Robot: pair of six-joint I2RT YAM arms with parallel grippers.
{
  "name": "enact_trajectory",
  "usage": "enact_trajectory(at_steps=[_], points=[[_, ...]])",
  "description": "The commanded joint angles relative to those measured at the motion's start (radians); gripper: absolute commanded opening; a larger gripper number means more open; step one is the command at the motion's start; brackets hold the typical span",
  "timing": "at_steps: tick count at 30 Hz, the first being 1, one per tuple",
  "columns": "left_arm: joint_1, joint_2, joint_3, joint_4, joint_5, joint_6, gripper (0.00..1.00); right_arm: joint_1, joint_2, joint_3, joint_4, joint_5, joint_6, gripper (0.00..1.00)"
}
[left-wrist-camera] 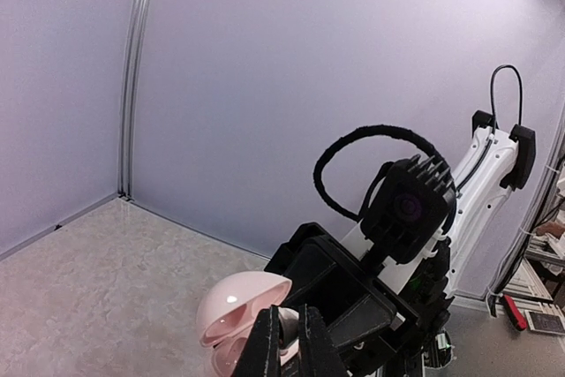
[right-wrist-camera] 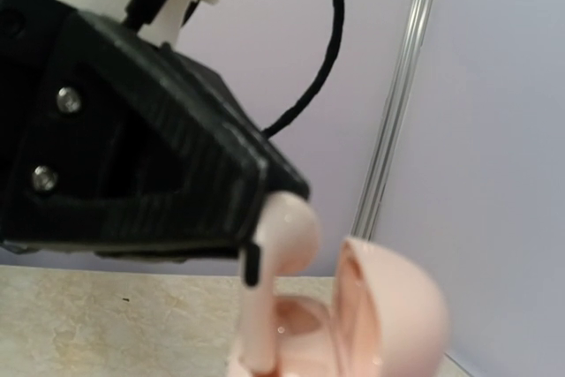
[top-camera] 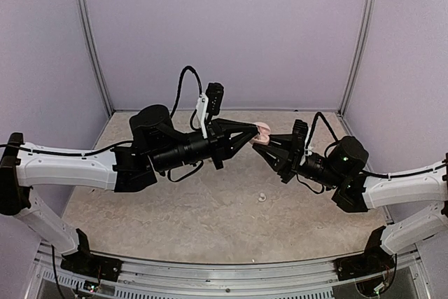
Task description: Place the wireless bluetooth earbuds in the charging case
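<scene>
My left gripper (top-camera: 253,134) is shut on a pale pink earbud (right-wrist-camera: 284,240), whose stem reaches down into the open pink charging case (right-wrist-camera: 388,315). Seen from the left wrist, the earbud (left-wrist-camera: 288,324) sits pinched between my fingers (left-wrist-camera: 263,346), right by the case (left-wrist-camera: 237,302) with its lid raised. My right gripper (top-camera: 266,146) meets the left one above the table's middle and is shut on the case (top-camera: 263,129) from the right; its own fingers are out of the right wrist view. Another earbud (top-camera: 262,197) lies loose on the table.
The speckled beige table (top-camera: 210,208) is enclosed by pale violet walls (top-camera: 231,26) with metal corner posts (top-camera: 91,40). Both arms stretch toward the centre, held above the surface.
</scene>
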Motion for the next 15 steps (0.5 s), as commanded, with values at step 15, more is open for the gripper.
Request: enact_trajectory(at_steps=[15], points=[[-0.008, 0.036, 0.072, -0.149, -0.045, 0.036, 0.21, 0.011, -0.006, 0.019, 0.012, -0.032, -0.005, 0.0]])
